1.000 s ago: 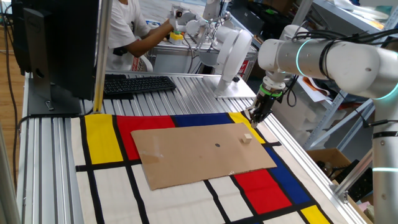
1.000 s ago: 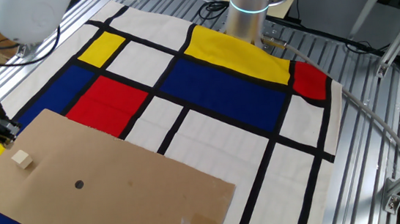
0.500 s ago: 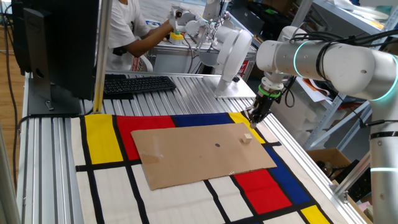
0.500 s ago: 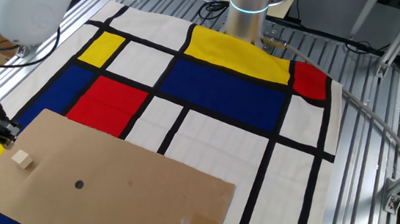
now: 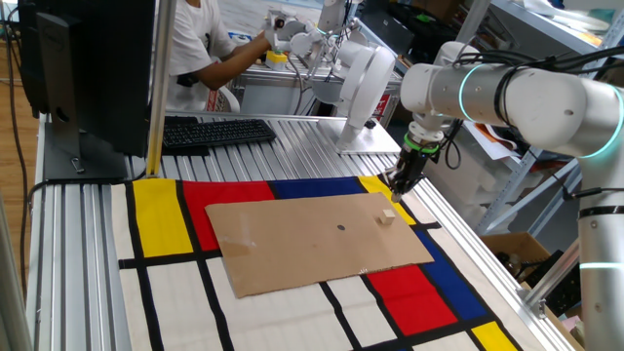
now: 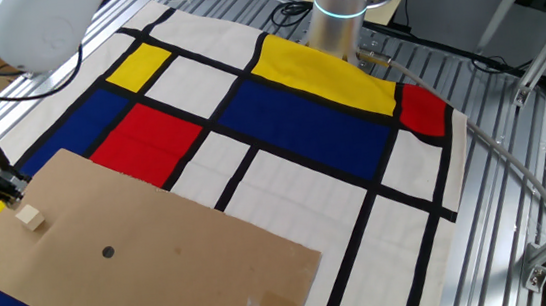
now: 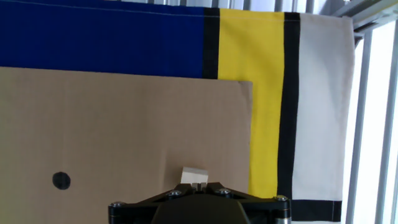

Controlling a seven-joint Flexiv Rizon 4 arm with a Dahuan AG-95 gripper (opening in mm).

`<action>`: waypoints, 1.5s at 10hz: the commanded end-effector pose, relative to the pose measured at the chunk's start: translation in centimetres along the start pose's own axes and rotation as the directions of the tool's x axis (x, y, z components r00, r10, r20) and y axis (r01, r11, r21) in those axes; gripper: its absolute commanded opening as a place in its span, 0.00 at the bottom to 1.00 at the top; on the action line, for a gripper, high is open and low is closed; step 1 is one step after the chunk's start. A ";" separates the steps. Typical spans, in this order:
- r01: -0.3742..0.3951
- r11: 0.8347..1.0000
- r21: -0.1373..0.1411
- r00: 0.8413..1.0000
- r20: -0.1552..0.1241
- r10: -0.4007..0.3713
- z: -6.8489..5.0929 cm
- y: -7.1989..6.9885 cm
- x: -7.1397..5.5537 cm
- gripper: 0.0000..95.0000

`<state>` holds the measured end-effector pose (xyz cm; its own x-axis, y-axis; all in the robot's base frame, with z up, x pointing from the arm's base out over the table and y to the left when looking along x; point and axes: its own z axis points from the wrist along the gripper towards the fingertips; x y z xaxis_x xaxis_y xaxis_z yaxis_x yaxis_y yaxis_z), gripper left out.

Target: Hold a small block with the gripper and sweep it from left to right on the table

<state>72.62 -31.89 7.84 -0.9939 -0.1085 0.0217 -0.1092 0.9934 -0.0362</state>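
The small block (image 5: 387, 216) is a pale beige cube lying on a brown cardboard sheet (image 5: 302, 244) near its right end, on the table (image 5: 292, 136). It also shows in the other fixed view (image 6: 28, 218) and in the hand view (image 7: 193, 175). The gripper (image 5: 399, 184) is black with a green ring. It hangs just above and beside the block, apart from it, with its fingers close together and nothing between them. It also shows in the other fixed view (image 6: 12, 191) and in the hand view (image 7: 199, 185), where the block lies just beyond the fingertips.
A small dark dot (image 5: 341, 228) marks the cardboard left of the block. A black keyboard (image 5: 214, 131) and a monitor (image 5: 88, 68) stand at the back left. A person (image 5: 210, 49) works behind the table. The cloth's right edge and the aluminium rail (image 7: 373, 124) are close by.
The gripper has shifted slightly toward the block. The block and the cardboard have not moved.
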 end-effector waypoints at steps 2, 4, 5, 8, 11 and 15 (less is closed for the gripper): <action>-0.008 1.000 0.002 1.000 -0.006 0.008 0.6 0.1 -0.2 0.00; -0.014 1.000 -0.001 1.000 -0.008 0.014 1.1 0.3 -0.4 0.00; -0.018 1.000 -0.003 1.000 -0.008 0.018 1.3 0.4 -0.4 0.00; -0.037 0.999 0.001 0.999 -0.010 0.037 1.6 0.7 -0.1 0.00; -0.054 0.999 0.005 0.998 -0.011 0.054 1.7 0.8 -0.1 0.00; -0.063 0.998 0.013 0.998 -0.018 0.064 1.7 0.7 0.0 0.40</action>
<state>72.60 -31.17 6.09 -0.9984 -0.0426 0.0371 -0.0445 0.9977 -0.0508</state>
